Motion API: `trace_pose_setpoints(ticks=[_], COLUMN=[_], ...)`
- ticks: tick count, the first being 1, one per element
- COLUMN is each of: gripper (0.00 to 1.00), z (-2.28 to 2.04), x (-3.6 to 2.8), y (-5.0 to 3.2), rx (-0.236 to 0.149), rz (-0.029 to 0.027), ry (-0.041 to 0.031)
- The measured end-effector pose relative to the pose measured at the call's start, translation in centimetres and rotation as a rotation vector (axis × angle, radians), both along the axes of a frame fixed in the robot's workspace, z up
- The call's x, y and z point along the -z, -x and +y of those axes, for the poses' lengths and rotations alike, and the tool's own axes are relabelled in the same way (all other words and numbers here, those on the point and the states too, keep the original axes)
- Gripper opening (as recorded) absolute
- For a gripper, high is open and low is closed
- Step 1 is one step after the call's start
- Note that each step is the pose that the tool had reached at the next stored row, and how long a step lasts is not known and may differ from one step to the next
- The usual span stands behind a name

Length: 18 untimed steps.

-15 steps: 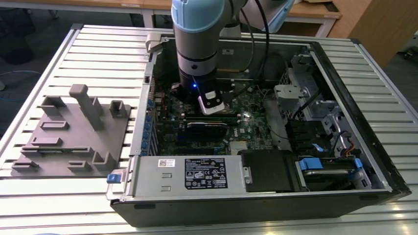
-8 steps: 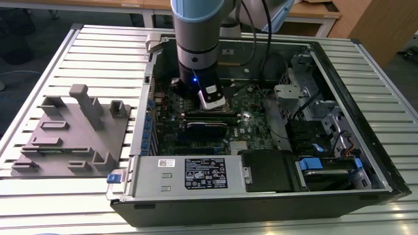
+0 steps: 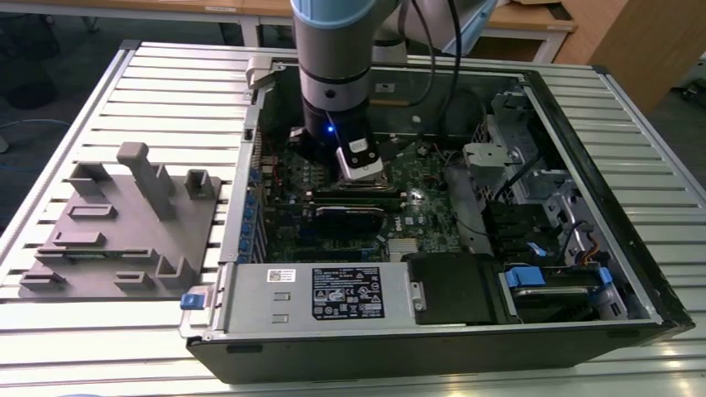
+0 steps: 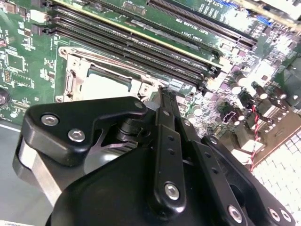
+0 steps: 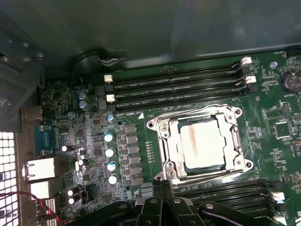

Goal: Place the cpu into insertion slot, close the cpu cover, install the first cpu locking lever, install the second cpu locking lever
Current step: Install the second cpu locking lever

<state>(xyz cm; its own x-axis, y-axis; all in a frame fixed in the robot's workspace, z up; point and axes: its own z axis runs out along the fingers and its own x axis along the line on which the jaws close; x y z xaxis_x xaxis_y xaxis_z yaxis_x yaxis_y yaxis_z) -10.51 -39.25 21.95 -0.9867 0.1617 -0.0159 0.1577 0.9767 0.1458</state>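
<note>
The cpu (image 5: 203, 143) lies in the insertion slot (image 5: 165, 162), under the closed cpu cover (image 5: 164, 129).

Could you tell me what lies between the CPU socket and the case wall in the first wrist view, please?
In the first wrist view, four long black memory slots run side by side between the cpu cover and the grey case wall.

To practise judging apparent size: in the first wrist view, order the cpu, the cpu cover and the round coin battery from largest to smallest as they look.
1. cpu cover
2. cpu, lying inside the cover's window
3. coin battery
</note>
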Motion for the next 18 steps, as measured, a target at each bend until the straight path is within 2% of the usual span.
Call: trace_pose_setpoints(ticks=[14,18], gripper=[0.11,0.11], z=[1.29,1.94], x=[0.08,0.08], y=[-2.56,-2.85], rx=[0.002,0.002], rz=[-0.0001,0.0], ry=[0.0087,0.0143])
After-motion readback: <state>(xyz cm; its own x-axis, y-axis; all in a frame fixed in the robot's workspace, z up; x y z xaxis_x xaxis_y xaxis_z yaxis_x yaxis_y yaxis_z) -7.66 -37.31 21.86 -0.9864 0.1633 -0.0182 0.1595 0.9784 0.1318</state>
